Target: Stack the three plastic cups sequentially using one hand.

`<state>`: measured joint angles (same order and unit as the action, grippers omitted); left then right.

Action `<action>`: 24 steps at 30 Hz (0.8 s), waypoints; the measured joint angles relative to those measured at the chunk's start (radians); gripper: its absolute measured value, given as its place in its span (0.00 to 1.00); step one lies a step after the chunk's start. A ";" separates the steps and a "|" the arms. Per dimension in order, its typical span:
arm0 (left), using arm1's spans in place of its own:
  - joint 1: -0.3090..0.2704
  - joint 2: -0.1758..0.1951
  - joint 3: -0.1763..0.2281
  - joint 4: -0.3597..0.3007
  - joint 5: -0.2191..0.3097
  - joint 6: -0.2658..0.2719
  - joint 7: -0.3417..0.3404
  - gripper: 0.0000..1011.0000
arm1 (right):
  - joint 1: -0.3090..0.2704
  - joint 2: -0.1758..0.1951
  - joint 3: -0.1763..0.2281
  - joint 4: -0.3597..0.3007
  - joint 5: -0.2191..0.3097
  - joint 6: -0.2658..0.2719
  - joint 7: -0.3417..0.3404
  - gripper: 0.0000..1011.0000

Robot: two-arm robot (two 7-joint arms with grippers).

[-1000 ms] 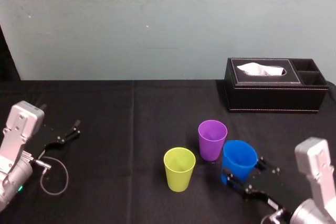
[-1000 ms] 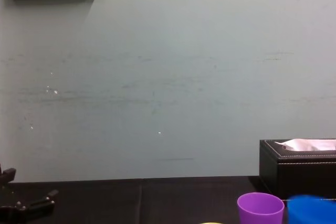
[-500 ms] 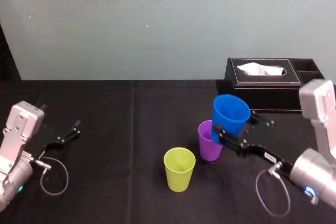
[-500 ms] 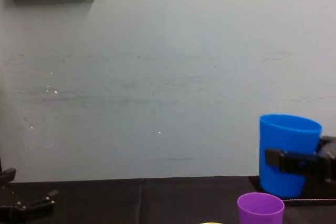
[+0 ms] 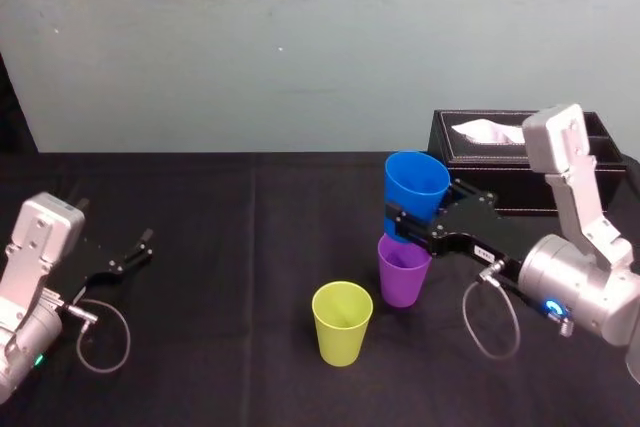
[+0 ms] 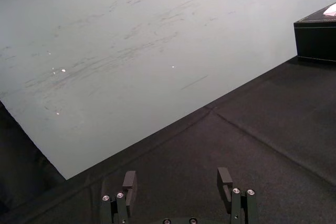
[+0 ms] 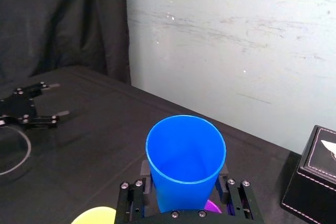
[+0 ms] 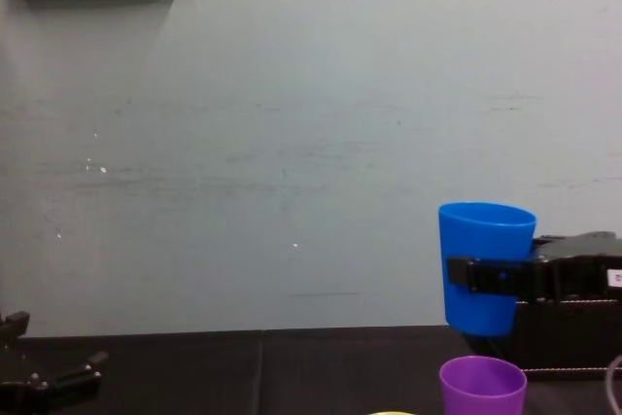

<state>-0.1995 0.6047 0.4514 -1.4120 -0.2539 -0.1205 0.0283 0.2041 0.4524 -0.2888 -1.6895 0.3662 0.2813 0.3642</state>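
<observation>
So the right tool (image 5: 407,229) has the blue cup (image 5: 416,195) pinched around its lower half, fingers closed in on both sides of it, and the cup is up in the air, mouth up and pretty much upright. It's sitting right over the purple cup (image 5: 403,273). From the head view it looks like the two overlap, but the chest view shows a clear gap between the blue cup's base and the purple rim, so it isn't nested in. The purple cup stands on the black worktop (image 5: 230,247), and the yellow-green cup (image 5: 341,323) is upright just beside it, a bit nearer the robot and off to its left. I can't tell if those two touch; it looks like a sliver of space. The black tissue box (image 5: 490,175) is behind the right arm at the back of the worktop. The left tool (image 5: 136,250) is parked low at the far left with its fingers spread wide, gripping nothing.
</observation>
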 joint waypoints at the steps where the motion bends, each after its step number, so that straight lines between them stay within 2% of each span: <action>1: 0.000 0.000 0.000 0.000 0.000 0.000 0.000 0.99 | 0.016 -0.004 -0.008 0.020 0.000 -0.002 0.000 0.70; 10: 0.000 0.000 0.000 0.000 0.000 0.000 0.000 0.99 | 0.063 -0.018 -0.038 0.103 0.000 -0.020 0.005 0.70; 24: 0.000 0.000 0.000 0.000 0.000 0.000 0.000 0.99 | 0.053 -0.011 -0.044 0.121 -0.001 -0.038 -0.001 0.70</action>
<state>-0.1995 0.6047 0.4514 -1.4120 -0.2539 -0.1205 0.0283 0.2566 0.4413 -0.3333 -1.5685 0.3653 0.2430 0.3632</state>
